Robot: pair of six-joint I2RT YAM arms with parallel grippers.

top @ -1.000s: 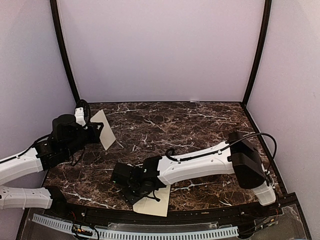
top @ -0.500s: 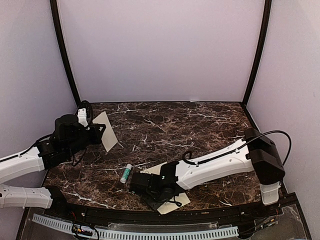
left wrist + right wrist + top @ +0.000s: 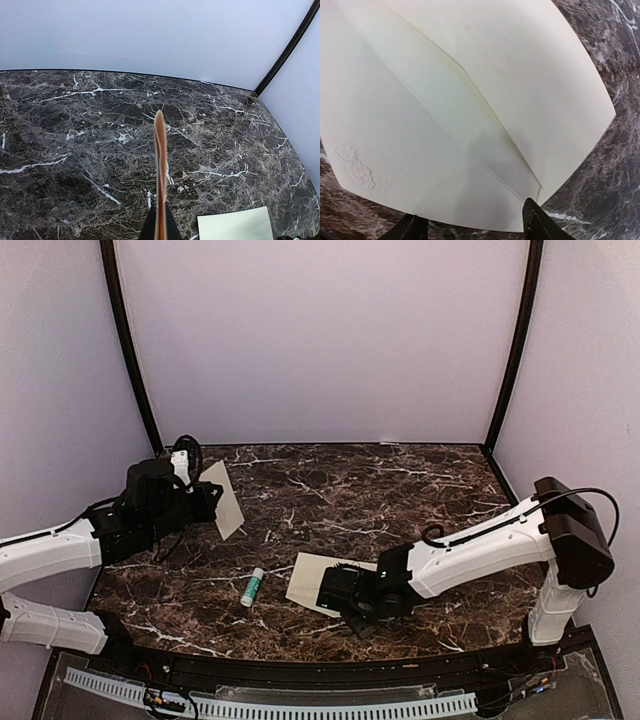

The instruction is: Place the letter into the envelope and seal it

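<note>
The tan letter (image 3: 224, 498) hangs upright above the table's left side, with my left gripper (image 3: 200, 503) shut on its edge. In the left wrist view the letter (image 3: 160, 160) shows edge-on as a thin orange-tan strip rising from between the fingers of that gripper (image 3: 160, 229). The cream envelope (image 3: 312, 580) lies flat near the front middle, flap seams up. My right gripper (image 3: 338, 592) sits low at its right end, jaws apart. In the right wrist view the envelope (image 3: 455, 110) fills the frame, and the open gripper (image 3: 475, 227) has one fingertip (image 3: 536, 222) at the envelope's near corner.
A green glue stick with white ends lies on the dark marble table (image 3: 380, 490), left of the envelope. Pale walls with black corner posts (image 3: 130, 350) enclose the back and sides. A corner of the envelope (image 3: 235, 225) shows in the left wrist view.
My right arm swung rightward and the envelope slid with it, away from the front edge and up-right, uncovering the glue stick. The left gripper moved slightly right with the letter.
</note>
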